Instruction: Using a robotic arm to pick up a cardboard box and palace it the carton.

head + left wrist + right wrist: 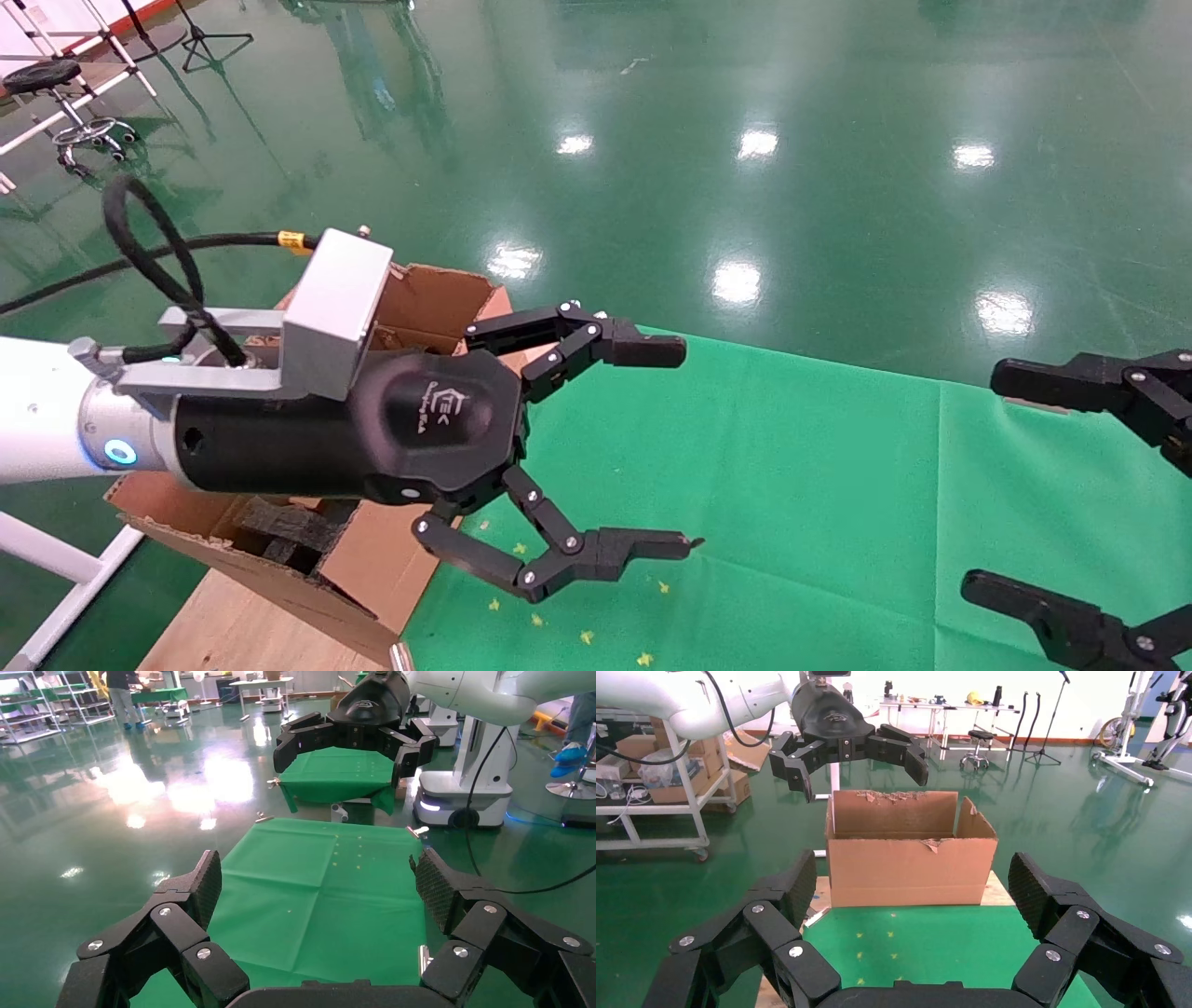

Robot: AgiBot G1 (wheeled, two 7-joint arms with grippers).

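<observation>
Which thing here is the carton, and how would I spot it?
Find the green cloth on the table. At its end, under the open left gripper, stands the carton: a large brown corrugated box, open-topped, with ragged torn flaps and black foam blocks inside.

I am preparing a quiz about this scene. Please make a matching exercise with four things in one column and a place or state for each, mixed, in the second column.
Things:
1. left gripper
2. right gripper
3. carton
4. green cloth

Descriptions:
A. brown, with torn flaps
B. open, near the right edge of the head view
C. spread flat over the table
D. open, empty, raised next to the carton

Pairs: 1-D, 2-B, 3-A, 4-C
</observation>
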